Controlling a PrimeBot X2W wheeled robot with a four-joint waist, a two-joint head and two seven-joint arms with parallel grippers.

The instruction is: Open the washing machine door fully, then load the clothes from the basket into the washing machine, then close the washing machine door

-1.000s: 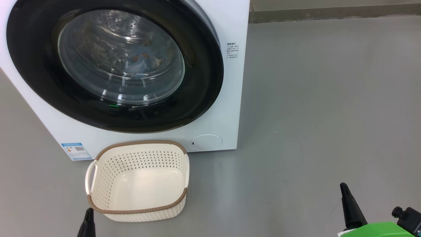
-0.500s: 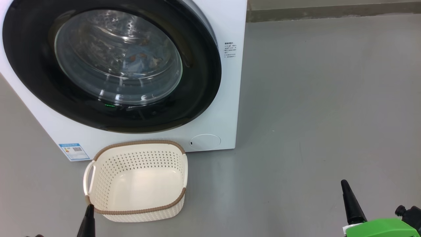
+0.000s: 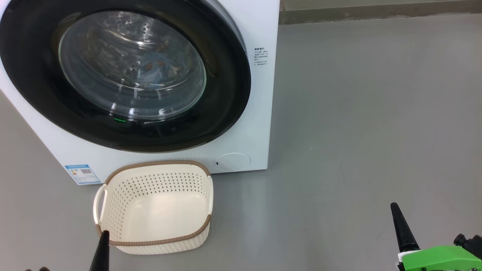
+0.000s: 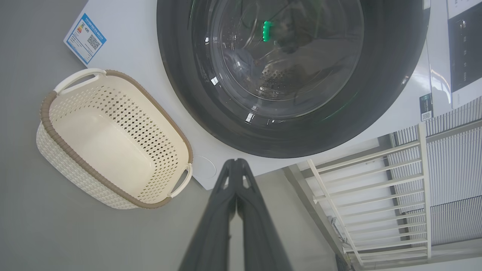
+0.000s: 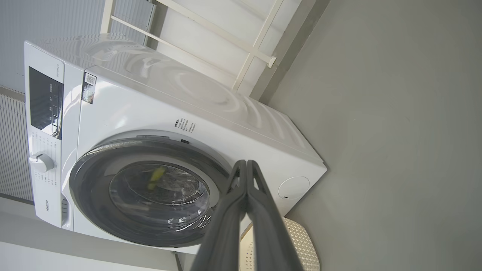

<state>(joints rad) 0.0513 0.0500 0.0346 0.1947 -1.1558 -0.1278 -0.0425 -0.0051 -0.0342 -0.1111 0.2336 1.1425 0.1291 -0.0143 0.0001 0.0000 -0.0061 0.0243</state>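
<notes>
The washing machine door point(image 3: 124, 75) is closed over the clothes point(image 3: 154, 68), with the basket point(image 3: 162, 246) just before it. The left gripper point(image 3: 104, 235) and right gripper point(image 3: 394, 207), both with fingers pressed together, have crept slightly up the head view.

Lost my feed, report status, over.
Left gripper shut, empty; right gripper shut, empty. Washing machine door closed, clothes inside, basket empty. Nothing in the way.

Left hand point(image 3: 104, 237), right hand point(image 3: 394, 209) slightly higher in the head view (camera pan too).
</notes>
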